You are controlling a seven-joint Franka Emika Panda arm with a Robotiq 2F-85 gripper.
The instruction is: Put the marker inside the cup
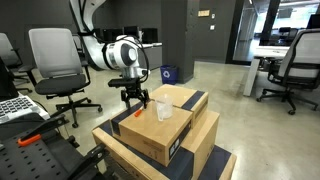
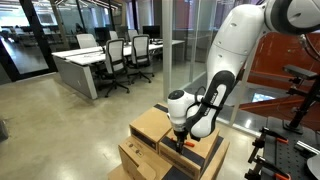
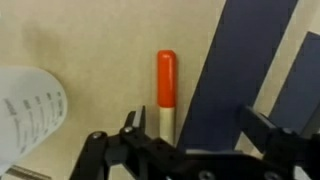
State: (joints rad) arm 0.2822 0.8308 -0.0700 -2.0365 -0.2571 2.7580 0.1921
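Observation:
In the wrist view the marker (image 3: 166,85) lies flat on a cardboard box (image 3: 100,40), its red-orange end pointing away and its pale barrel running back under my gripper (image 3: 195,125). The gripper is open, with nothing held. The marker sits between the fingers, close to the left fingertip (image 3: 133,120). The clear cup (image 3: 30,110) stands at the left edge of that view, beside the marker. In an exterior view the gripper (image 1: 133,97) hovers just above the box top, with the cup (image 1: 163,109) a little to its right.
The box top carries a wide dark blue tape band (image 3: 235,70) right of the marker. Stacked cardboard boxes (image 1: 190,140) form the work surface. Office chairs (image 1: 58,60) and black equipment (image 1: 30,145) stand around, and the robot arm (image 2: 215,95) leans over the boxes.

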